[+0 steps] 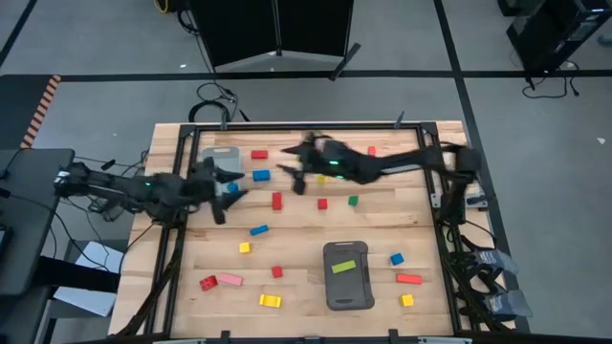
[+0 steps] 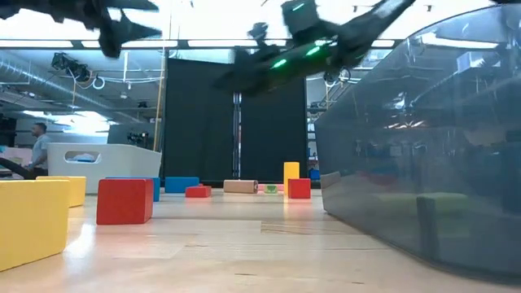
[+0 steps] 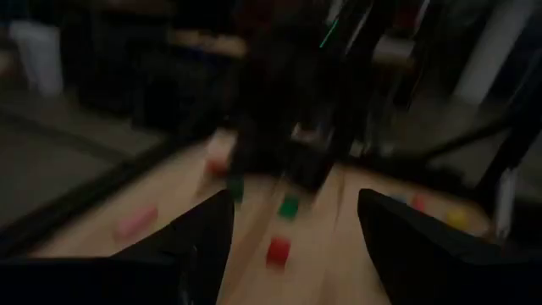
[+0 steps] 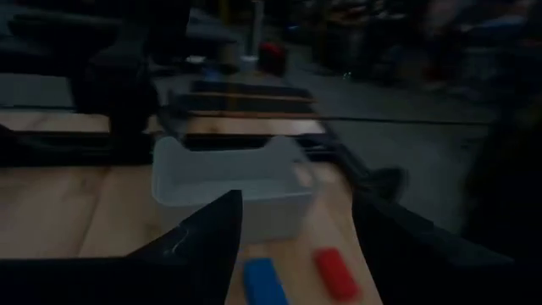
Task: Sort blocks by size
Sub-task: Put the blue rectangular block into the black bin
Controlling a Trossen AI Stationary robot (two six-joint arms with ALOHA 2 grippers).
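Observation:
Many small blocks lie scattered on the wooden table, among them a red one (image 1: 277,201), a blue one (image 1: 258,230), a green one (image 1: 353,201), a pink bar (image 1: 229,279) and a yellow one (image 1: 270,300). A green block (image 1: 343,267) lies in the near grey tray (image 1: 346,296). My left gripper (image 1: 229,203) is open and empty, raised over the table's left part. It also shows in its wrist view (image 3: 292,220). My right gripper (image 1: 292,178) is open and empty, raised over the far middle. Its wrist view (image 4: 292,220) looks past a blue block (image 4: 262,280) and a red block (image 4: 334,271).
A second grey tray (image 1: 222,158) stands at the far left, and shows in the right wrist view (image 4: 229,182). The near tray fills the right of the low view (image 2: 423,163). The two grippers are close to each other over the far left half. A person (image 2: 37,142) stands far off in the room.

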